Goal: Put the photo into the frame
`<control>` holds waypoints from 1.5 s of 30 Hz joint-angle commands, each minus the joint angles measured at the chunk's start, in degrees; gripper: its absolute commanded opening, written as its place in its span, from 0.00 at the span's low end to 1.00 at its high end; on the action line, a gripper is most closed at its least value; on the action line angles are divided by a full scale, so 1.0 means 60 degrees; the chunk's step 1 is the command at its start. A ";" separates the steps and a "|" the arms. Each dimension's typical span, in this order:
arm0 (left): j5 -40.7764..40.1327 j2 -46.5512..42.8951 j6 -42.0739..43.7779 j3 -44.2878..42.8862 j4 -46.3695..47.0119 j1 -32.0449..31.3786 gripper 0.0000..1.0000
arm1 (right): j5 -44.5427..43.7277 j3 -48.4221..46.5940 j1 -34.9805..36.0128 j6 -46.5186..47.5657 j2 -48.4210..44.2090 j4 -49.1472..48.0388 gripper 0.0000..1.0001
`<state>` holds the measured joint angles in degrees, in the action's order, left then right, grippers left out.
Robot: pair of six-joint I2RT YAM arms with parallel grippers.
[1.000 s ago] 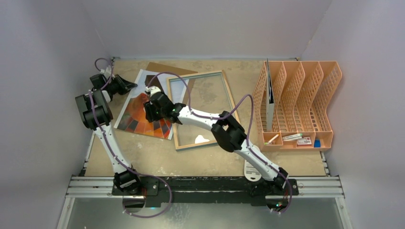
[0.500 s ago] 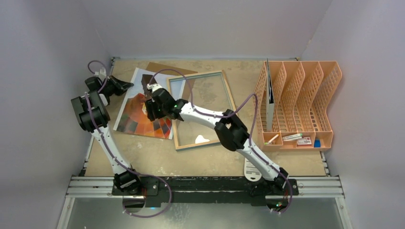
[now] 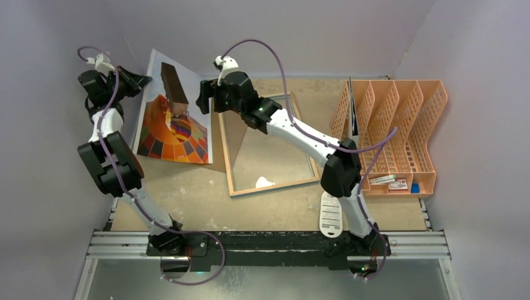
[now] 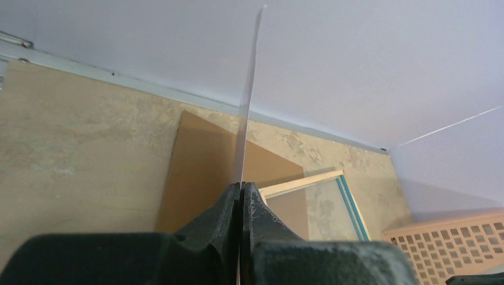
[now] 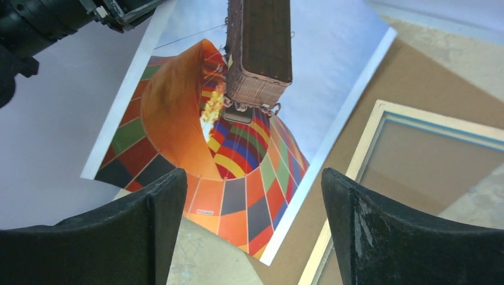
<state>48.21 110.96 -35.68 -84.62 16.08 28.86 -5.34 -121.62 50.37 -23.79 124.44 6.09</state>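
Photo, a large rectangular paper print of an orange-red patterned hot-air balloon with a dark brown basket against pale sky (image 3: 172,125), is up off the tan table (image 3: 187,209) at the far left. It stands tilted, picture side facing right. The left gripper (image 3: 140,80) is clenched on the sheet's left edge, close to the far corner. From that wrist's camera the paper shows edge-on, a thin white line rising straight out from between the pressed-together fingers. I cannot tell whether the sheet's lower edge touches anything beneath it.

The right gripper (image 3: 203,97) hangs just beside the print's right edge, jaws spread wide with nothing between them. Its own camera looks past both fingers at the balloon picture, and the fingers look clear of the paper.

The large rectangular picture frame with a thin light-wood border and clear glass pane (image 3: 275,187) lies flat on the table to the right of the print, apart from it, with a line of blue showing along its inner edge. A plain brown backing board (image 4: 196,166) lies flat under the frame's left side and below the raised print. A small white scrap (image 3: 264,182) sits inside the frame near its front edge. A peach plastic file organizer (image 3: 400,125) stands at the right.
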 commanded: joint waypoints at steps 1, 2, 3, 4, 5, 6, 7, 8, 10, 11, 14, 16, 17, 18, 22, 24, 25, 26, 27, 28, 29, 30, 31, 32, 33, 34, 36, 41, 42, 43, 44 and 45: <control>-0.0661 -0.1195 0.1047 -0.0653 -0.1938 -0.0092 0.00 | -0.0459 0.0474 0.0189 0.0522 -0.0875 -0.0335 0.88; -0.0530 -0.1404 0.1205 -0.0736 -0.2105 -0.0197 0.00 | -0.0457 0.0461 0.0187 0.0528 -0.1012 -0.0364 0.90; -0.0329 -0.1589 0.1379 -0.0813 -0.2228 -0.0282 0.00 | -0.0457 0.0436 0.0189 0.0492 -0.1123 -0.0362 0.91; -0.0073 -0.1777 0.1567 -0.0908 -0.2306 -0.0357 0.00 | -0.0457 0.0405 0.0189 0.0433 -0.1239 -0.0349 0.91; 0.0162 -0.1969 0.1748 -0.0944 -0.2369 -0.0458 0.00 | -0.0472 0.0352 0.0187 0.0352 -0.1338 -0.0325 0.91; 0.0261 -0.2165 0.1879 -0.0967 -0.2395 -0.0555 0.00 | -0.0538 0.0298 0.0180 0.0269 -0.1413 -0.0271 0.91; 0.0314 -0.2366 0.1963 -0.0982 -0.2386 -0.0660 0.00 | -0.0615 0.0232 0.0177 0.0167 -0.1490 -0.0204 0.91; 0.0388 -0.2541 0.2056 -0.0971 -0.2317 -0.0813 0.00 | -0.0678 0.0162 0.0167 0.0097 -0.1569 -0.0113 0.91; 0.0604 -0.2882 0.2334 -0.1051 -0.2305 -0.1160 0.00 | -0.0766 0.0004 0.0160 0.0056 -0.1741 0.0042 0.91; 0.0710 -0.2999 0.2544 -0.1088 -0.2312 -0.1342 0.00 | -0.0820 -0.0039 0.0142 0.0065 -0.1840 0.0090 0.91; 0.0935 -0.3415 0.3260 -0.1074 -0.2285 -0.1950 0.00 | -0.0519 -0.0025 0.0016 0.0463 -0.2309 0.0031 0.91; 0.0902 -0.3578 0.3576 -0.1140 -0.2326 -0.2279 0.00 | -0.0269 -0.0022 -0.0098 0.1077 -0.2610 -0.0032 0.93; 0.1008 -0.3617 0.3613 -0.1218 -0.2328 -0.2339 0.00 | -0.0069 0.0084 -0.0189 0.1500 -0.2811 -0.0145 0.94; 0.1134 -0.3624 0.3579 -0.1307 -0.2328 -0.2361 0.00 | 0.0069 0.0251 -0.0283 0.1978 -0.3018 -0.0258 0.95; 0.2197 -0.3614 0.3151 -0.1737 -0.2302 -0.2391 0.00 | 0.0467 0.0998 -0.0943 0.3500 -0.4059 -0.0726 0.98; 0.2604 -0.3841 0.2528 -0.1557 -0.1810 -0.2419 0.00 | 0.0552 0.1034 -0.1441 0.3636 -0.4397 -0.0842 0.99; 0.2694 -0.4060 0.2275 -0.1342 -0.1374 -0.2422 0.00 | 0.0649 0.0905 -0.1716 0.3598 -0.4505 -0.0790 0.99; 0.2753 -0.4276 0.2057 -0.1136 -0.1090 -0.2434 0.00 | 0.0827 0.0815 -0.1990 0.3577 -0.4584 -0.0745 0.99; 0.2816 -0.4508 0.1868 -0.0949 -0.0845 -0.2437 0.00 | 0.1291 0.0779 -0.2218 0.3644 -0.4684 -0.0723 0.99; 0.2895 -0.4680 0.1709 -0.0847 -0.0668 -0.2450 0.00 | 0.1701 0.0809 -0.2377 0.3791 -0.4781 -0.0760 0.99; 0.2987 -0.4775 0.1515 -0.0819 -0.0525 -0.2470 0.00 | 0.2030 0.0840 -0.2494 0.4075 -0.4857 -0.0772 0.99; 0.3075 -0.4830 0.1317 -0.0884 -0.0361 -0.2511 0.00 | 0.2403 0.0870 -0.2580 0.4367 -0.4925 -0.0722 0.99; 0.3171 -0.4843 0.1100 -0.0978 -0.0282 -0.2562 0.00 | 0.2901 0.0906 -0.2625 0.4603 -0.4972 -0.0698 0.99; 0.3314 -0.4855 0.0901 -0.1064 -0.0157 -0.2619 0.00 | 0.3211 0.0969 -0.2691 0.4798 -0.5035 -0.0711 0.99; 0.3484 -0.4862 0.0643 -0.1108 0.0143 -0.2702 0.00 | 0.3468 0.1063 -0.2742 0.4963 -0.5101 -0.0799 0.99; 0.3652 -0.4880 0.0375 -0.1115 0.0464 -0.2787 0.00 | 0.3498 0.1172 -0.2783 0.5011 -0.5180 -0.0951 0.99; 0.3989 -0.4891 0.0074 -0.1221 0.0921 -0.2920 0.00 | 0.3256 0.1417 -0.2937 0.4846 -0.5149 -0.1505 0.99; 0.4497 -0.4924 0.0066 -0.1482 0.0794 -0.2989 0.00 | 0.4529 0.1544 -0.3143 0.5150 -0.4953 -0.2112 0.99; 0.4548 -0.4941 0.0072 -0.1472 0.0793 -0.3025 0.00 | 0.4863 0.1723 -0.3137 0.5402 -0.4994 -0.2205 0.98; 0.4615 -0.4974 0.0093 -0.1450 0.0803 -0.3088 0.00 | 0.5199 0.1863 -0.3145 0.5679 -0.5041 -0.2282 0.98; 0.4696 -0.4983 0.0125 -0.1420 0.0794 -0.3139 0.00 | 0.5485 0.1968 -0.3150 0.5913 -0.5082 -0.2301 0.98; 0.4803 -0.5007 0.0154 -0.1380 0.0793 -0.3170 0.00 | 0.5748 0.2031 -0.3151 0.6122 -0.5105 -0.2272 0.98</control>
<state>73.38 82.48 -33.91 -91.44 18.46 10.85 19.49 -111.18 31.55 6.68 95.22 -3.33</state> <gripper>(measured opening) 0.022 0.983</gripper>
